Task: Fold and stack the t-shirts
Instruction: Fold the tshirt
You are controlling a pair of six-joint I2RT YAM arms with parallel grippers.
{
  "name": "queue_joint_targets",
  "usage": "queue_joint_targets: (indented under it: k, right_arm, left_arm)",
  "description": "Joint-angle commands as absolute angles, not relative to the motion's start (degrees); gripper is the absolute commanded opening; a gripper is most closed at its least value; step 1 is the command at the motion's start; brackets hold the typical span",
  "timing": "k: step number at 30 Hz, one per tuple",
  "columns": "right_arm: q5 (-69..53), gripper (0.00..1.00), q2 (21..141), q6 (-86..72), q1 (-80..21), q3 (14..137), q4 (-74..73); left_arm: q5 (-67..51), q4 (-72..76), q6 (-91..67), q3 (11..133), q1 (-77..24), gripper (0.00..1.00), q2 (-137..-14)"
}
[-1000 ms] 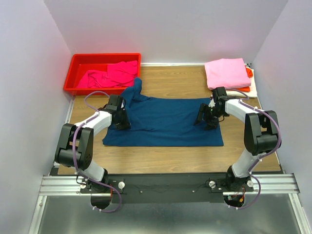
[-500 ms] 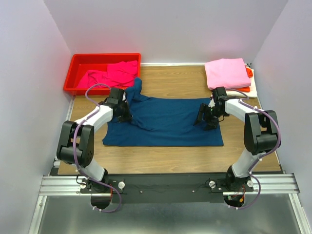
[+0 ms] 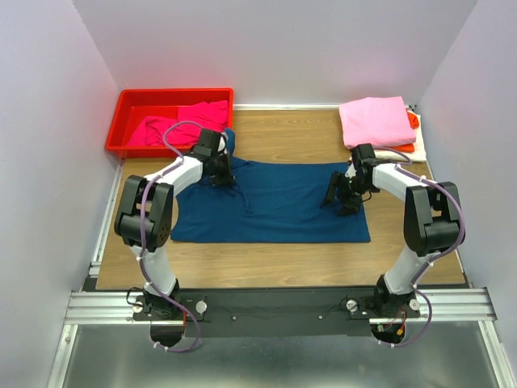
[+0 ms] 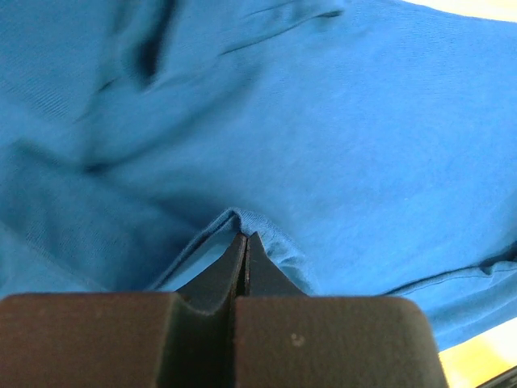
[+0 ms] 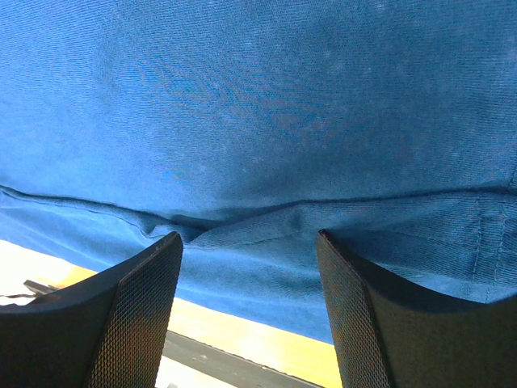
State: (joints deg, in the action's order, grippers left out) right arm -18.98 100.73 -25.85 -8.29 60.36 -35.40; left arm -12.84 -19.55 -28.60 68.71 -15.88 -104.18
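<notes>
Red bin [image 3: 173,92] holds magenta tees [image 3: 190,123]. Left gripper [image 3: 221,171], now nearer the bin, pinches the navy tee [image 3: 283,202]; right gripper [image 3: 342,198] gapes wide.

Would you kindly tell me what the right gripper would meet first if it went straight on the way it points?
Most likely the navy t-shirt: the open right gripper points at its cloth beside a crease, with nothing between. The remaining gap is unclear.

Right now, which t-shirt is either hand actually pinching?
The dark blue t-shirt spread mid-table: the left hand is shut on a fold of it. The magenta one lies in the red bin; the pink one sits folded far right.
</notes>
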Motion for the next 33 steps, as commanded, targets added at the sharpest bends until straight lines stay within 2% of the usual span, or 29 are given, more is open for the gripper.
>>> queue_joint_targets:
  k: [1,14,17,18,21,24,27,33]
  right_arm:
    - [-16.5,0.75,105.7,-24.3,-9.0,57.5,-35.0]
    - [-15.7,0.75,105.0,-24.4,-9.1,57.9,-35.1]
    - [-15.2,0.75,104.2,-24.6,-9.1,57.8,-35.2]
    - [-15.1,0.75,103.9,-24.7,-9.0,58.0,-35.3]
    - [-14.9,0.75,102.7,-25.0,-9.1,58.4,-35.7]
    - [-14.8,0.75,101.7,-25.2,-9.1,59.6,-35.9]
    - [-14.9,0.76,102.1,-25.0,-9.1,60.9,-36.0]
    - [-13.5,0.76,103.6,-23.9,-9.0,65.8,-35.9]
  left_arm:
    - [-15.9,-19.6,-26.1,72.2,-17.7,0.0,-106.4]
    - [-17.0,-20.7,-24.9,78.1,-19.3,0.0,-111.7]
    - [-16.8,-21.2,-25.2,79.1,-19.3,0.25,-111.5]
    - [-16.8,-21.4,-25.4,79.2,-19.3,0.38,-111.3]
    - [-16.4,-21.5,-25.9,79.6,-19.3,0.51,-109.3]
    - [-17.1,-20.5,-26.4,79.5,-19.3,0.56,-106.4]
    - [-19.0,-18.9,-26.7,78.1,-19.3,0.56,-103.3]
    - [-12.0,-19.8,-26.6,70.1,-18.7,0.56,-99.9]
